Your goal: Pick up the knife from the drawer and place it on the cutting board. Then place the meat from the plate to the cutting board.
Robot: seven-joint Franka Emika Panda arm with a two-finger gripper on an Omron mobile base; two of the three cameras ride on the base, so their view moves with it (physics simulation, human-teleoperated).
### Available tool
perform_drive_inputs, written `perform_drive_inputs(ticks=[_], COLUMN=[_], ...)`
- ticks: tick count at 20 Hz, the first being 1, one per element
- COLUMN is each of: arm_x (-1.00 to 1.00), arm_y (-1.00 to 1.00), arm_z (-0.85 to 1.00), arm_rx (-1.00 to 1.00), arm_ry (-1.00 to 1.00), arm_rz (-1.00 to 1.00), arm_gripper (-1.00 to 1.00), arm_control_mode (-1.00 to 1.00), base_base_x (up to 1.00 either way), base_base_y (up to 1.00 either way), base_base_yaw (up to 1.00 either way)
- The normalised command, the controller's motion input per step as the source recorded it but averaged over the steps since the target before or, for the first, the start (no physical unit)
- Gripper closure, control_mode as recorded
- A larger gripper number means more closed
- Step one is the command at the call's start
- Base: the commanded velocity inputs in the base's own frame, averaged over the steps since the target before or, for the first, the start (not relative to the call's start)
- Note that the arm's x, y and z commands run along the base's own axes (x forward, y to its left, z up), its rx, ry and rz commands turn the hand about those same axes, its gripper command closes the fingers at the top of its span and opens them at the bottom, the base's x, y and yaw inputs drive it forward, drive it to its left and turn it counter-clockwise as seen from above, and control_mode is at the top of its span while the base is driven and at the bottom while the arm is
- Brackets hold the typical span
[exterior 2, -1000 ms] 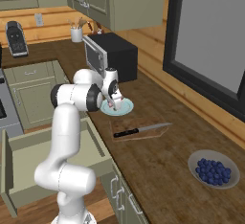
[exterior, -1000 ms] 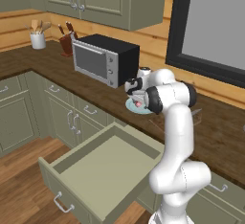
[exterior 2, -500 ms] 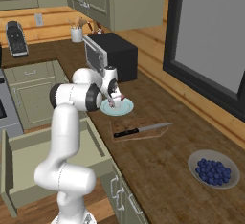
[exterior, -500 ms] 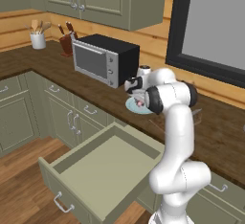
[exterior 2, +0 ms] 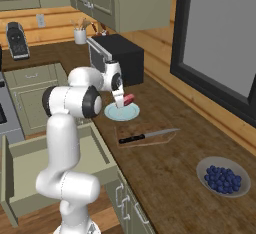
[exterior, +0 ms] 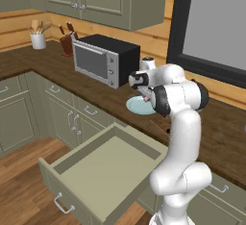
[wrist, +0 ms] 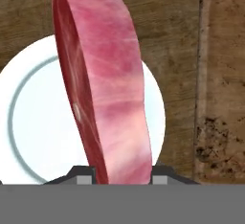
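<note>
The red-pink meat (wrist: pixel 105 98) stands on edge between my fingertips, and my gripper (wrist: pixel 119 177) is shut on it. It hangs just over the pale blue plate (wrist: pixel 33 122). From the right base view, the gripper (exterior 2: pixel 120 98) holds the meat (exterior 2: pixel 129 99) above the plate (exterior 2: pixel 121 112). The black-handled knife (exterior 2: pixel 145 137) lies on the clear cutting board (exterior 2: pixel 167 136), just beside the plate. The sage-green drawer (exterior: pixel 103 164) stands pulled open below the counter, its pale inside bare. In the left base view the plate (exterior: pixel 137 106) sits partly behind my arm.
A black microwave (exterior: pixel 103 60) stands on the counter just behind the plate. A knife block (exterior: pixel 67 43) and a utensil holder (exterior: pixel 37 39) are farther left. A bowl of blueberries (exterior 2: pixel 223 176) sits at the counter's right end.
The jaws have closed from wide open onto the meat over the plate. The arm has drawn up and back.
</note>
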Motion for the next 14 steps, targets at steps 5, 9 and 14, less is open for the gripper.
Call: perform_drive_inputs(ticks=[5, 9, 14], arm_x=[-0.65, -0.83, -0.57], arm_y=[-0.58, -0.74, -0.5], arm_z=[0.31, 0.23, 0.02], arm_rx=[0.01, 0.0, 0.0], arm_ry=[0.02, 0.01, 0.14], arm_rz=[-0.17, -0.16, -0.11], arm_gripper=[1.0, 1.0, 1.0], arm_control_mode=[-1.0, -1.0, -1.0], base_base_x=[0.0, 0.0, 0.0], base_base_y=[0.0, 0.0, 0.0], base_base_yaw=[0.0, 0.0, 0.0])
